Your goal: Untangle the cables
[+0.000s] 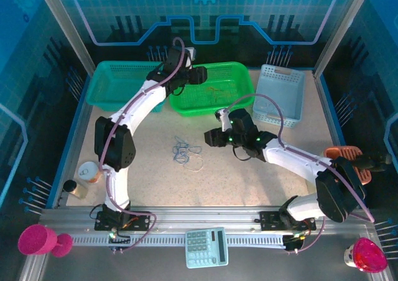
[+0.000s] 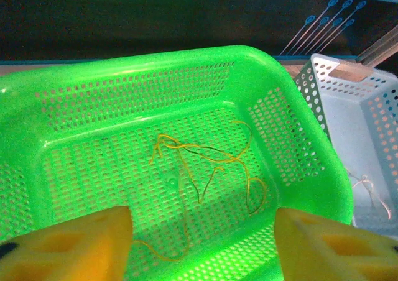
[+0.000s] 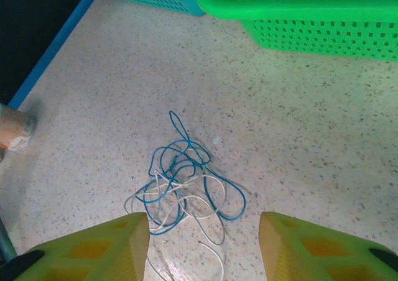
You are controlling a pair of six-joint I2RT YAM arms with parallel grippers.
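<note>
— Left gripper (image 2: pixel 202 234)?
— Jaws apart, empty, above yellow cables (image 2: pixel 205 160) lying mid-frame in green basket (image 2: pixel 292 138).
— Right gripper (image 3: pixel 204 234)?
— Apart too, over blue-and-white tangle (image 3: pixel 183 184) on table, lower centre. Pinch one blue loop only; lift slowly.

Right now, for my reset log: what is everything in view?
teal basket: one, teal, table far left
green basket: one, green, far middle
pale basket: one, pale blue, far right
yellow cable: one loose bunch, yellow, in green basket
white cable: one, whitish, in pale basket
blue and white cables: one tangle, blue and white, table centre
cup: one, pale, left edge
calculator: one, pale, near rail
pink objects: two, pink, near corners
orange object: one, orange, right edge
left gripper: one, yellow fingers, open over green basket
right gripper: one, yellow fingers, open over tangle
</note>
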